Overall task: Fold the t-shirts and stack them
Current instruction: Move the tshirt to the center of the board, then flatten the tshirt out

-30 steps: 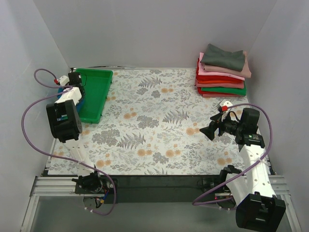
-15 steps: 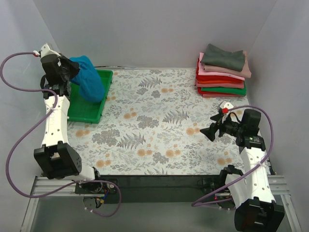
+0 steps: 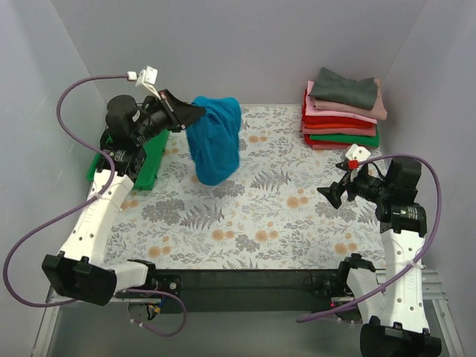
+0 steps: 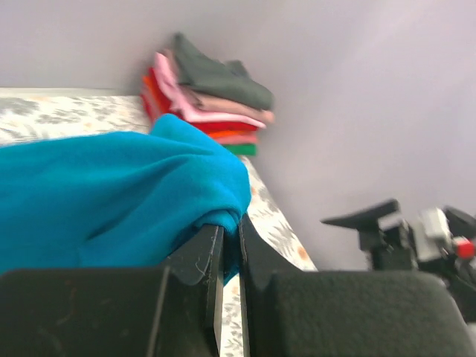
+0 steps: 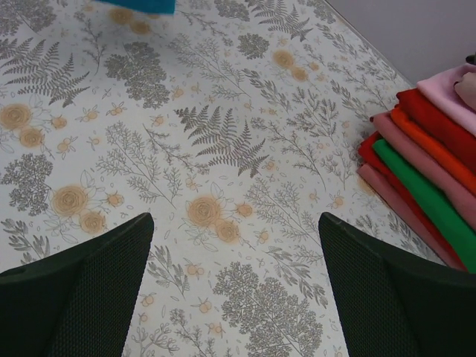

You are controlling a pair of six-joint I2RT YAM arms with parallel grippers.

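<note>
My left gripper [image 3: 195,111] is shut on a teal-blue t-shirt [image 3: 216,138] and holds it in the air over the back left of the floral table; the shirt hangs bunched below the jaws. In the left wrist view the blue cloth [image 4: 111,186] is pinched between my closed fingers [image 4: 202,256]. A stack of folded t-shirts [image 3: 342,111], grey on top, then pink, red and green, sits at the back right corner; it also shows in the left wrist view [image 4: 212,93] and the right wrist view [image 5: 431,171]. My right gripper [image 3: 333,195] is open and empty above the table's right side.
A green plastic tray [image 3: 149,160] lies at the back left, partly behind my left arm. The floral tablecloth [image 3: 253,216] covers the table. Grey walls close in the back and sides.
My left gripper has lifted the teal-blue shirt out of the green tray and swung it right, over the table. My right gripper has risen slightly.
</note>
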